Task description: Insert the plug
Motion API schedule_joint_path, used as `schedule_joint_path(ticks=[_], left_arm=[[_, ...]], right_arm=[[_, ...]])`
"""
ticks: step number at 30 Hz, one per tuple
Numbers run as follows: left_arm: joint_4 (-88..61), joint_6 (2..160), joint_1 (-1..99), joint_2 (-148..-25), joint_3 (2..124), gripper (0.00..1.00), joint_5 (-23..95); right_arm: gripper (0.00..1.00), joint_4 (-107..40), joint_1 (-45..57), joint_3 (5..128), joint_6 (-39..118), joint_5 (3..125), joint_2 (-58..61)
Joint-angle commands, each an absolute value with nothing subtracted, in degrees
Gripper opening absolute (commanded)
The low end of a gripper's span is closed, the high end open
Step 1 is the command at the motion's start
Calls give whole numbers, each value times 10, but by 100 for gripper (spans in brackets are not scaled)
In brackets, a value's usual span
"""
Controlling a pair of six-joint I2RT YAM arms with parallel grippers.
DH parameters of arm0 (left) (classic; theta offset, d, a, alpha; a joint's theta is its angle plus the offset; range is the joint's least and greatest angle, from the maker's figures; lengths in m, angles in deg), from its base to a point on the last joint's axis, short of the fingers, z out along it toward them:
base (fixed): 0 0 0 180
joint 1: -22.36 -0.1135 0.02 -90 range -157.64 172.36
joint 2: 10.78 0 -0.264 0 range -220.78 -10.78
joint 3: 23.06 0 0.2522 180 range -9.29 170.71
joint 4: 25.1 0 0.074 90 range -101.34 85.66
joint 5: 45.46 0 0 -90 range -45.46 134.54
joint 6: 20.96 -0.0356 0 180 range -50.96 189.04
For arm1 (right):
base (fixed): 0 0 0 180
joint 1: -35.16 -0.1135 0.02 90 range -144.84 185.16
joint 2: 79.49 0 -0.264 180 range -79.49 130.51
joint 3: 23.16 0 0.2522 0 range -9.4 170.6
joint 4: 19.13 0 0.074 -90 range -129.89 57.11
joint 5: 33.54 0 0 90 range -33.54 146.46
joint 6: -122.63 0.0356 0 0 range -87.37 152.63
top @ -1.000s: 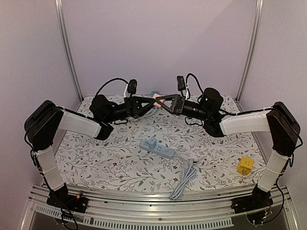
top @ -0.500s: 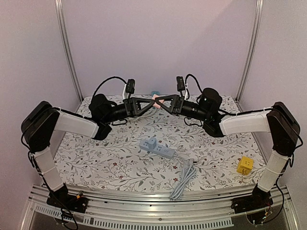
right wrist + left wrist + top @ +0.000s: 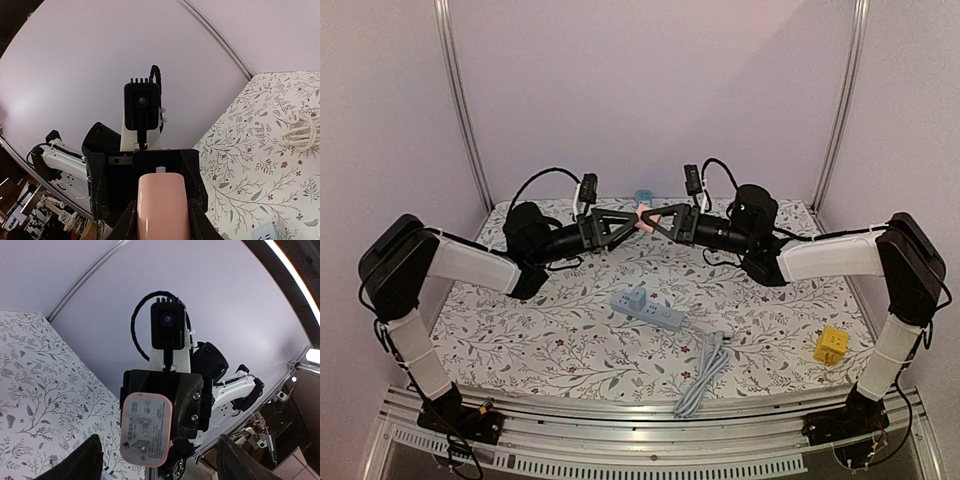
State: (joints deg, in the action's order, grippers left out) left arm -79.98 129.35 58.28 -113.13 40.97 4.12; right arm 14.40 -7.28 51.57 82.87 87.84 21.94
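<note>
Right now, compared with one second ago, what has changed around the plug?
The left gripper drew back leftward from the plug and is open. The right gripper keeps hold of the plug. The strip, its cable and the yellow block stayed put.

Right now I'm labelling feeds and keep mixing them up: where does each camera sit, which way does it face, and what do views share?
Top external: above and behind the bases, looking down at the table; both arms show, left gripper facing right gripper above it.
Left wrist: on the left arm, facing the right gripper head-on; its open fingers at the bottom.
Right wrist: on the right arm, facing the left gripper; its fingers clamp the pink plug.
Shared: the plug in all three; each wrist view shows the opposite wrist camera.
</note>
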Motion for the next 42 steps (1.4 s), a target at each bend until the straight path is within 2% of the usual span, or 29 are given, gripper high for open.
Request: schedule_joint_path(ticks=[1,3,8,9,14,19,22,29,42], left_arm=[[-776,1265,578,-1086,379,89,62],[-765,1254,573,-1072,365,99,70],[-744,1231,562,-1030,321,100,91],[-704,1201,559,-997,299,100,107],[-573,1112,558,-911,264,99,178],[-378,1037,559,-820,255,100,325],[-320,1019,559,-775,243,99,391],[-273,989,559,-705,215,99,476],[-251,951,558,-673,197,99,545]], right_arm=[[0,68,-74,529,759,852,190],[0,34,-68,529,732,854,176],[0,-106,-56,551,648,858,145],[0,-167,-55,558,595,842,127],[0,-280,-54,583,502,814,103],[0,-366,-54,617,438,781,97],[0,-420,-54,640,408,762,99],[0,-523,-52,698,355,724,114],[0,-712,-53,818,274,682,167]])
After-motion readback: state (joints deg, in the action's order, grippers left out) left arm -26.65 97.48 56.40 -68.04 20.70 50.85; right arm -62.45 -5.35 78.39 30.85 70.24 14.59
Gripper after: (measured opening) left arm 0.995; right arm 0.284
